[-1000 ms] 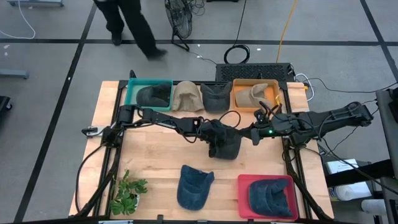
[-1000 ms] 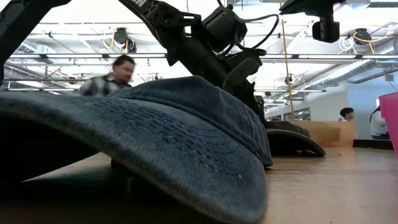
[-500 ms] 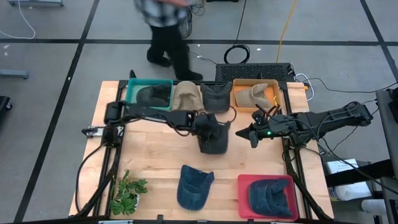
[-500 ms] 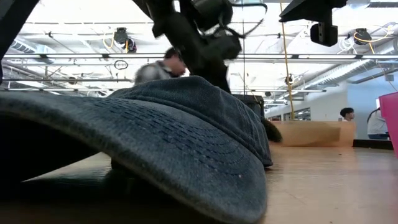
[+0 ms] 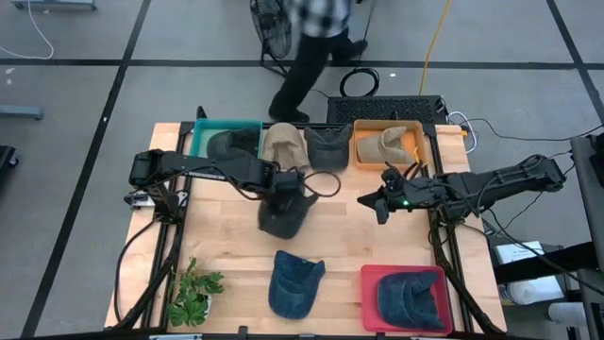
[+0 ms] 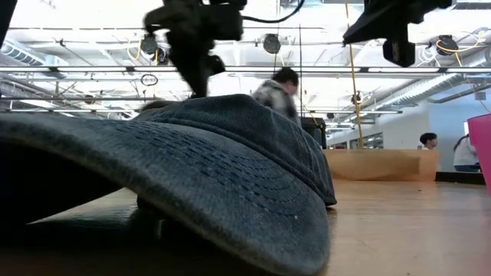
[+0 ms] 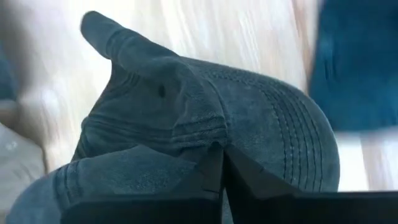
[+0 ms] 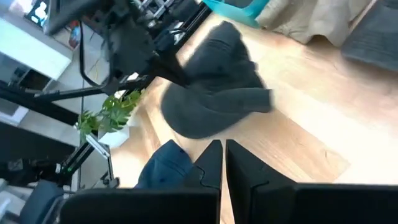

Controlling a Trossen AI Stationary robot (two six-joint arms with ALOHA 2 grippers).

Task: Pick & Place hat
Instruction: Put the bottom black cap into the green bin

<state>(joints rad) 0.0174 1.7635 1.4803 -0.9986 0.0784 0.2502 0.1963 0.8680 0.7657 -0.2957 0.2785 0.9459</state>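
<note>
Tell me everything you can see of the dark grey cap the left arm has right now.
The dark grey cap is a soft, washed-cotton baseball cap with a stitched brim, seamed crown panels and a small eyelet. The left gripper is shut on a fold of its crown, and the cap hangs crumpled from the fingers, brim drooping, over the middle of the wooden table, just beyond the blue denim cap. Whether it touches the wood is unclear.

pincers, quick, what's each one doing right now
Left pincer: closed on the dark grey cap.
Right pincer: closed, holding nothing, over the table.
</note>
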